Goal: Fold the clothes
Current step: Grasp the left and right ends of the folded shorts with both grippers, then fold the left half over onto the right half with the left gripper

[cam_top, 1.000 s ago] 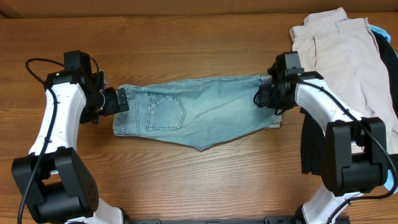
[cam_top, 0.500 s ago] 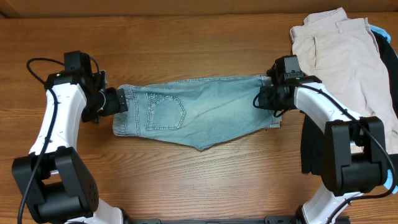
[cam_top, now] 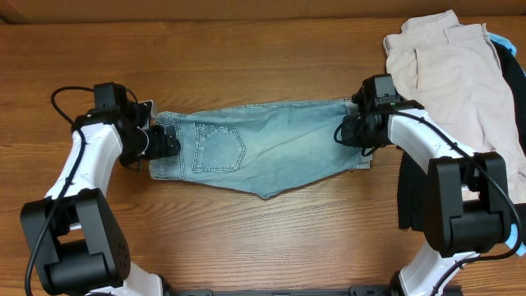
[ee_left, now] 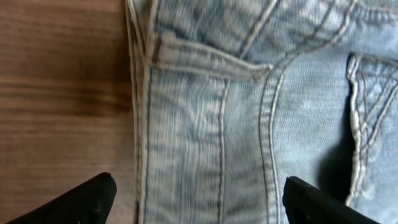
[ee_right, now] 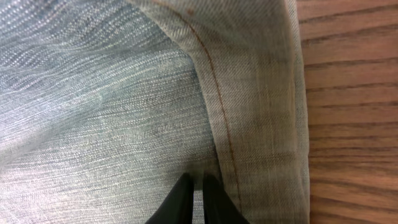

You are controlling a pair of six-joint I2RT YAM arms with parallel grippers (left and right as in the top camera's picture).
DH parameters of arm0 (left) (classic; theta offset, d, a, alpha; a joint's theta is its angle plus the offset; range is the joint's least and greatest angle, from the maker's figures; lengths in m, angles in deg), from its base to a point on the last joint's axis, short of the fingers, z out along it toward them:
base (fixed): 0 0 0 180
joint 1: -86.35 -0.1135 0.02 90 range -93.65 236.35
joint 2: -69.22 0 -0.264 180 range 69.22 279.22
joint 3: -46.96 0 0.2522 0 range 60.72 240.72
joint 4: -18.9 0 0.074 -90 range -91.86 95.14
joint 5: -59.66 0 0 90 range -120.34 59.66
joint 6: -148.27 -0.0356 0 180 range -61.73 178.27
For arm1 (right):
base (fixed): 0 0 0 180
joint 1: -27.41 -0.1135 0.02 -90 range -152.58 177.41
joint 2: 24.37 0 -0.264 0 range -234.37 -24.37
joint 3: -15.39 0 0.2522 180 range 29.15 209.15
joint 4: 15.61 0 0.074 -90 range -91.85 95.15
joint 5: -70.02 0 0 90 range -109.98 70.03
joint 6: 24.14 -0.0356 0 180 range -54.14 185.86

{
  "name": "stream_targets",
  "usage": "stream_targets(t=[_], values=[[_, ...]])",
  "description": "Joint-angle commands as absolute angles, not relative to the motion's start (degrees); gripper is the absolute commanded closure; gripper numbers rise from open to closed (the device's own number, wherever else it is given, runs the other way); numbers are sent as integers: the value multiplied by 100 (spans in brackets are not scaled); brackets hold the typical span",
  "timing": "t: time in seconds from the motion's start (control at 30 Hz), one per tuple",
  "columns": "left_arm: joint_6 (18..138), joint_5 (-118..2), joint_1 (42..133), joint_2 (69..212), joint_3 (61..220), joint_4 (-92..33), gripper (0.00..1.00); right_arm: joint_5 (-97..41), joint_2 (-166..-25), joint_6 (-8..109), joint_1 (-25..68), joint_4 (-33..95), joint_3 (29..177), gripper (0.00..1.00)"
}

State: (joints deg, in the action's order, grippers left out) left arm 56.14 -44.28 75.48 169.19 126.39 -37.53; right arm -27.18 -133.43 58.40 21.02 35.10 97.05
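The faded light-blue denim shorts (cam_top: 271,148) lie flat across the middle of the table, waistband and back pocket to the left, hemmed leg to the right. My left gripper (cam_top: 162,140) hovers over the waistband end, open. In the left wrist view its two black fingertips (ee_left: 93,199) straddle the waistband (ee_left: 186,124), one over bare wood, the other over denim. My right gripper (cam_top: 349,131) is at the leg end. In the right wrist view its fingers (ee_right: 198,199) are pinched together on a thin ridge of denim (ee_right: 112,93) just beside the hem seam (ee_right: 261,93).
A beige garment (cam_top: 452,74) is piled at the back right, with a bright blue edge (cam_top: 501,39) and black cloth (cam_top: 518,82) beside it. More black cloth (cam_top: 411,197) lies under the right arm. Bare wood surrounds the shorts.
The left arm has moved right, bringing its open gripper over the waistband end. The right gripper has closed onto the denim by the hem and stayed in place.
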Motion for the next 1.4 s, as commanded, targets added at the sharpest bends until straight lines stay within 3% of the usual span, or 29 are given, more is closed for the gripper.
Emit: stream_targets(t=[0.0,0.47,0.63,0.7,0.83,0.87,1.03,1.2,1.37], values=[[5394,-4480,7539,17109,12545,-3581,11,-2694,-13397,5842,2107,3508,9688,90],[5354,-4528,7539,17863,12547,-3205,12,-2691,-13397,5844,2107,3528,9688,89],[5623,-4535,7550,17863,12505,-3211,40,-2691,-13397,5844,2107,3528,9688,89],[5787,-4458,7550,17863,12483,-3227,66,-2698,-13397,5842,2107,3530,9688,89],[6427,-3899,7537,17863,12488,-3231,94,-2716,-13397,5842,2107,3602,9688,89],[6611,-3741,7519,17863,12507,-3248,96,-2740,-13397,5844,2107,3626,9688,89],[6731,-3425,7299,17859,13200,-4042,96,-2827,-13397,5842,2107,3744,9688,89],[6585,-3160,7124,17859,15082,-5832,96,-3253,-13397,5840,2102,3788,9688,90],[6342,-3136,7366,17859,16529,-6835,96,-3570,-13397,5794,2017,3770,9688,91]])
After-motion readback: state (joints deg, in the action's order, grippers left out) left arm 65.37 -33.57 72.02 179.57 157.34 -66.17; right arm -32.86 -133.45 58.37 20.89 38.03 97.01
